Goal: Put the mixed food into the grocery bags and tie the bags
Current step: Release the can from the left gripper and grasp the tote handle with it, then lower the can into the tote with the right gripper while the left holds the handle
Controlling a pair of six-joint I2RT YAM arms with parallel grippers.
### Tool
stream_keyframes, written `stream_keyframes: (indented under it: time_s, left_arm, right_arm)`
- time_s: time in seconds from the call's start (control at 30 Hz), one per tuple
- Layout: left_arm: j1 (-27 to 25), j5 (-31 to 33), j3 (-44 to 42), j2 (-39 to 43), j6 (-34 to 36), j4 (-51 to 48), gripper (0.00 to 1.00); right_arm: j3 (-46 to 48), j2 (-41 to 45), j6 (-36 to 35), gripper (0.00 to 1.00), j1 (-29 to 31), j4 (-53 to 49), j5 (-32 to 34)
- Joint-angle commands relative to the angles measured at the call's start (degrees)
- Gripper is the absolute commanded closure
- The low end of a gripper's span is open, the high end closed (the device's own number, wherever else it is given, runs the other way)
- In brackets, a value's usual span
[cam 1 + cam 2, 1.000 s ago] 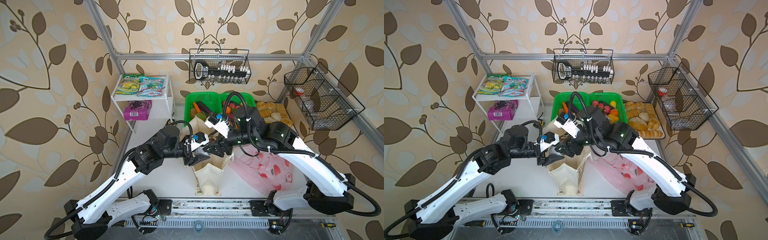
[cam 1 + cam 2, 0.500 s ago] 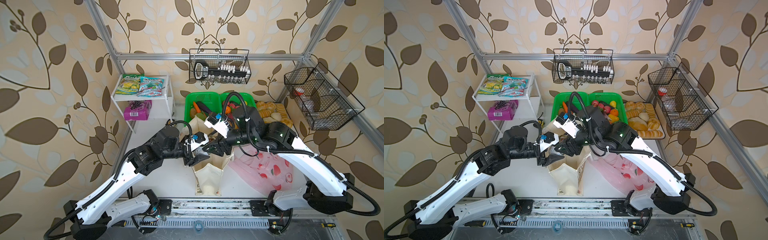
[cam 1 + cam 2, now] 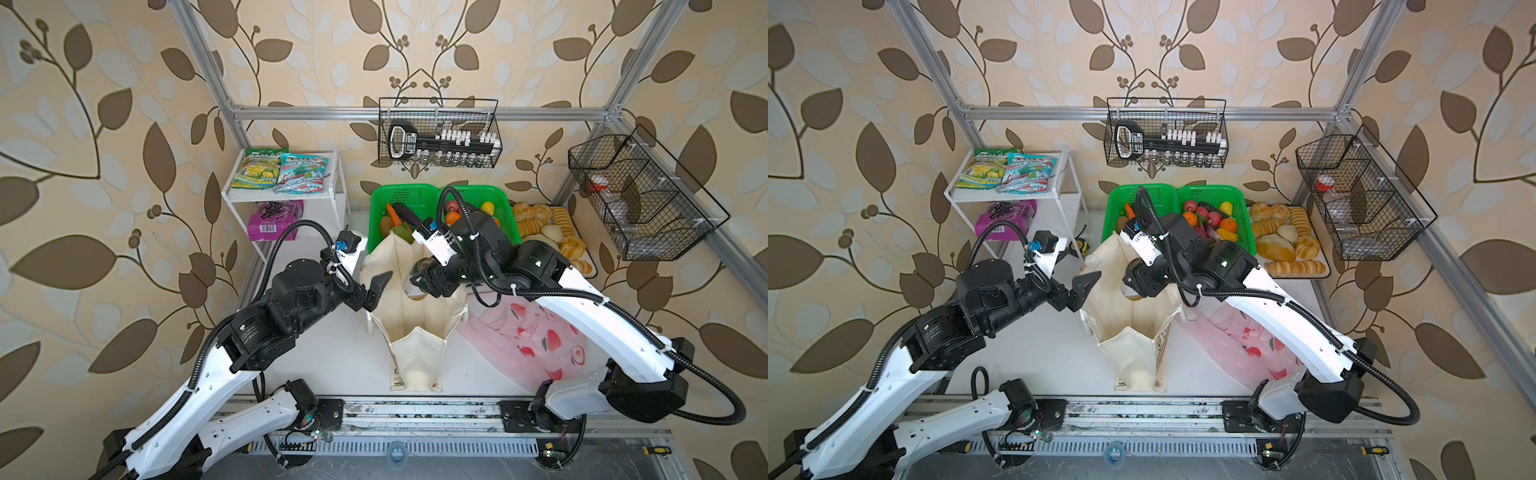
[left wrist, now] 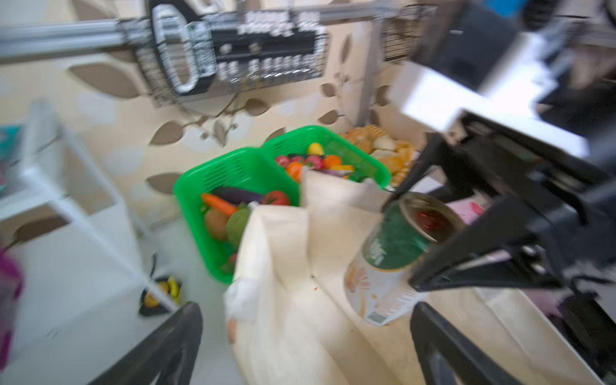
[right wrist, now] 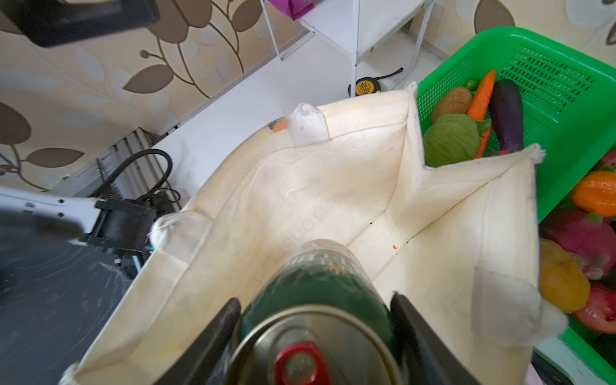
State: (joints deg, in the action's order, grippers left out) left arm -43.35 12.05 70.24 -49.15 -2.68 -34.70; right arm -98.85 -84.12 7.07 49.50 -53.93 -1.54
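Directly below the right claw, which grips the small can, gapes the canvas tote. Its rim lies just beside the open, empty left claw (rim unsupported): a dropped can may fold the limp wall and roll out.

A mock grocery stall stood inside a robotics lab rig: leaf wallpaper lined an aluminium frame, with a shelf of packets, green crates of vegetables, bread rolls and wire baskets, while two robot arms were mounted on a bench rail.
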Motion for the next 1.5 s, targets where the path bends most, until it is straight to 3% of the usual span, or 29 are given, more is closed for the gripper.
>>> stream_keyframes:
  time_s: [0.0, 0.17, 0.4, 0.7, 0.8, 0.9, 1.47]
  left_arm:
    - [3.84, 11.79, 2.33, -4.03, -15.07, -11.51, 0.01]
    - [12.31, -1.12, -3.0, -4.92, -27.37, -11.16, 0.01]
    - [12.59, -14.58, -9.34, -5.56, -30.45, -3.69, 0.13]
    - [12.66, -18.09, -12.05, -6.05, -32.0, -0.68, 0.55]
    - [12.63, -18.05, -12.19, -5.79, -32.3, -0.33, 0.76]
    - [12.59, -18.33, -12.56, -5.61, -33.38, 0.33, 0.87]
    - [12.66, -21.57, -11.67, -4.91, -35.05, 1.12, 0.96]
  right_arm:
    - [0.72, -3.04, 1.13, 0.75, 0.64, 4.55, 6.44]
    - [0.98, -7.7, 4.02, 0.77, 1.21, 7.65, 11.6]
    - [3.83, -13.07, 7.39, 0.76, 2.35, 13.0, 14.71]
    - [9.87, -14.79, 13.6, 0.76, 4.03, 19.09, 22.68]
    - [13.42, -13.85, 15.69, 0.76, 4.06, 21.9, 22.71]
    - [15.73, -13.95, 17.49, 0.76, 4.5, 23.35, 22.37]
    - [18.11, -20.49, 24.39, 0.77, 0.43, 28.12, 24.39]
